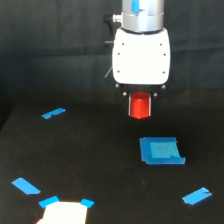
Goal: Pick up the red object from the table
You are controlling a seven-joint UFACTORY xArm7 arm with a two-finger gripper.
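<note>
gripper [140, 100]: clamped on the cylinder [139, 106], fingers mostly hidden | cylinder: upright under the white head, lifted clear of the table [90, 160] | blue square [161, 151]: on table, below and just right of cylinder | tape strips [53, 113]: scattered

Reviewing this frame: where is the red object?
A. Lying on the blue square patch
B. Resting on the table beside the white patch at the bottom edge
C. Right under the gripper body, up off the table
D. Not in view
C: the red object sits directly below the gripper, above and apart from the blue square patch on the table; the fingers themselves are too dark to make out.
</note>
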